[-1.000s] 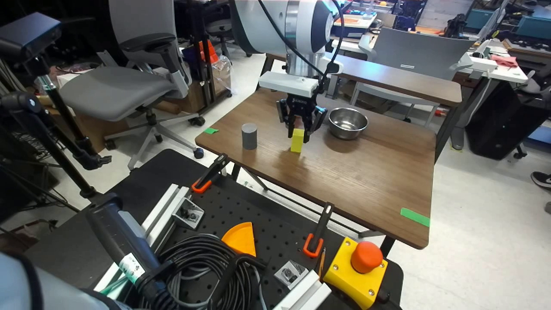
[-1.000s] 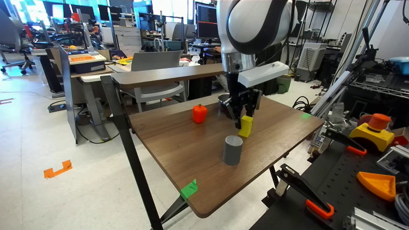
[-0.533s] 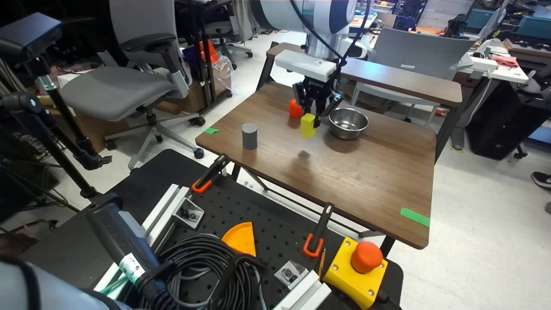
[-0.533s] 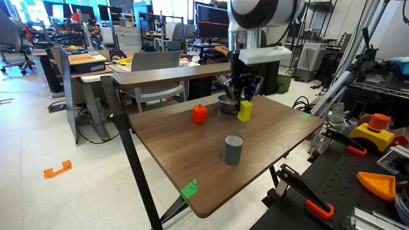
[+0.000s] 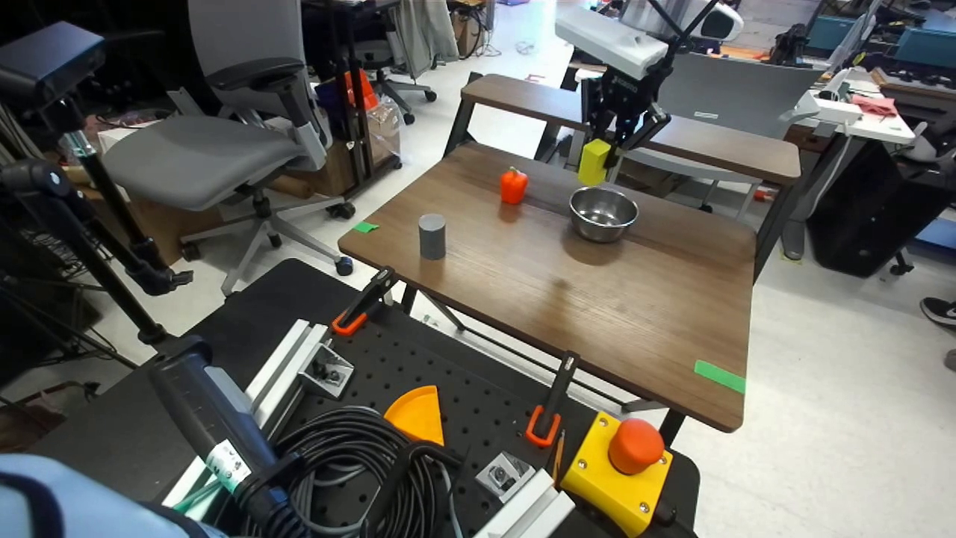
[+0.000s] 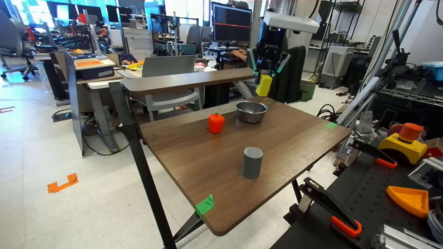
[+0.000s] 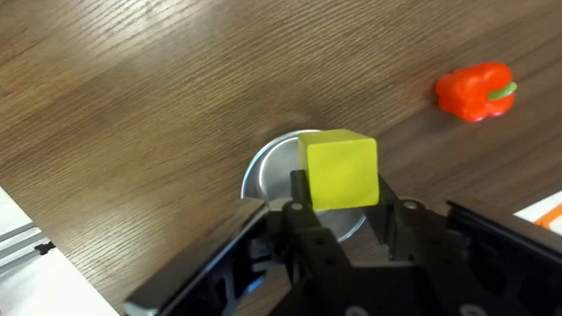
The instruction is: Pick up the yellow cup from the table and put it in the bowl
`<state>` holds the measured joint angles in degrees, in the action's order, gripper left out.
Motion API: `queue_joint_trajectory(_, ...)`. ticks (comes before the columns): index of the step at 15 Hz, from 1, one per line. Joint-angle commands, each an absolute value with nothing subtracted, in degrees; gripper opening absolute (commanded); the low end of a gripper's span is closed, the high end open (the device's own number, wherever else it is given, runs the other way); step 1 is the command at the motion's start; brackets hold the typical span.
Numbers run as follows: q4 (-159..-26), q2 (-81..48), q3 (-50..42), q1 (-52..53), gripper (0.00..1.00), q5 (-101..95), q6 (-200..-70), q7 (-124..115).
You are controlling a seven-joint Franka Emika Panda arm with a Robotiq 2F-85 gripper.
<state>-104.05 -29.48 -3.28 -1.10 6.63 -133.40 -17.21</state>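
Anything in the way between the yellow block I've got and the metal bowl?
Nothing visible. The gripper holds the yellow block higher than the metal bowl, and the wrist view shows nothing between them. The orange-red pepper stands beside the bowl, apart from it; the grey cylinder is farther off.

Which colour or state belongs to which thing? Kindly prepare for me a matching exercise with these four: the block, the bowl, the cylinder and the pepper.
Things
1. Block
2. Bowl
3. Cylinder
4. Pepper

Colours and states
A. Silver, open at the top
B. Orange-red, with a green stem
C. Yellow, held in the gripper
D. Grey, standing upright on the table

Right pairs: 1-C, 2-A, 3-D, 4-B
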Motion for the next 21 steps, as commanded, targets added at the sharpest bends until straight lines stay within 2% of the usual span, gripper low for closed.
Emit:
queue_joint_trajectory(1,-95.24,-34.08,-3.15,-2.66,0.09,9.74,-127.78,-18.17)
queue_joint_trajectory(12,-71.8,-53.31,-5.16,-2.79,0.09,9.22,-117.61,-27.55)
queue_joint_trajectory(21,-57.8,-64.44,-5.38,-2.23,0.09,8.45,-110.45,-31.69)
